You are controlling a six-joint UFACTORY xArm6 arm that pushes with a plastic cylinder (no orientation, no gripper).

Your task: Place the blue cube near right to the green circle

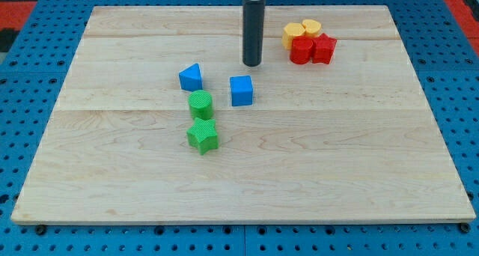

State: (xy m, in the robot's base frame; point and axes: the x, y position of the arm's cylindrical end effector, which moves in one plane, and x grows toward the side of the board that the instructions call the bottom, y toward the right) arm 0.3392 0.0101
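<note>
The blue cube (241,90) sits on the wooden board, a little right of and slightly above the green circle (200,105), with a small gap between them. My tip (252,64) is just above the blue cube and slightly to its right, not touching it. A blue triangle (191,78) lies up and left of the green circle. A green star (202,136) lies right below the green circle.
A cluster at the view's top right holds two yellow blocks (301,31) and two red blocks (313,49), touching each other. The wooden board (247,181) rests on a blue pegboard surface (22,76).
</note>
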